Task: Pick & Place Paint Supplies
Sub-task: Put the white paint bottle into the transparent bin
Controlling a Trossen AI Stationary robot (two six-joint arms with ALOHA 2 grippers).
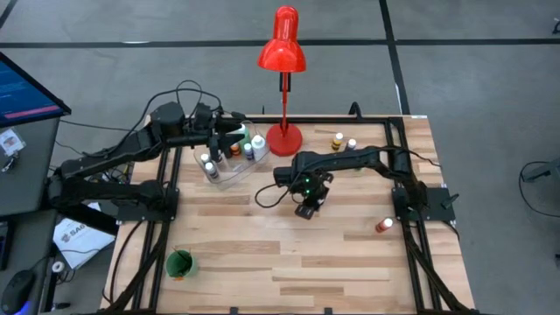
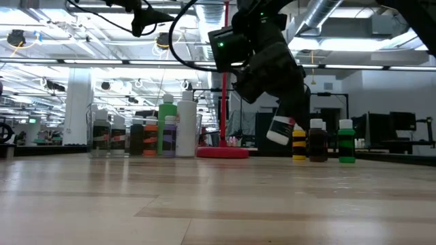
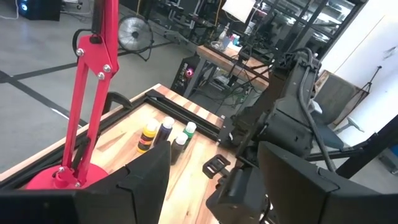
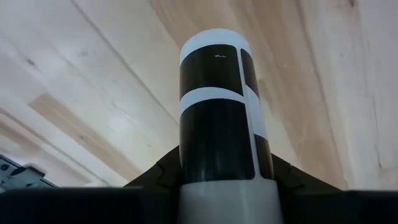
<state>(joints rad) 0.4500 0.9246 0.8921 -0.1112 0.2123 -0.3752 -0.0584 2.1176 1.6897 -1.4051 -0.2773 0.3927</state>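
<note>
Your right tool [image 1: 308, 210] grips one dark paint bottle [image 4: 219, 118] above the middle of the bench [image 1: 289, 262]. Your left tool [image 1: 234, 133] hangs open over the clear bin [image 1: 229, 175] of bottles near the far left corner. You can count four bottles [image 3: 165, 132] standing at the far edge beside the red lamp [image 1: 283, 52], one red bottle [image 1: 382, 226] at the right edge, and one green cup [image 1: 179, 263] near the front left corner.

The counter [image 1: 289, 262] is pale wood planking inside a dark frame. On it stand a red desk lamp [image 1: 283, 138] at the far edge, a clear container [image 1: 229, 171] of paint bottles, four small bottles [image 2: 319, 141] near the lamp, a red bottle [image 1: 382, 226] standing at the right, and a green cup [image 1: 179, 262].
</note>
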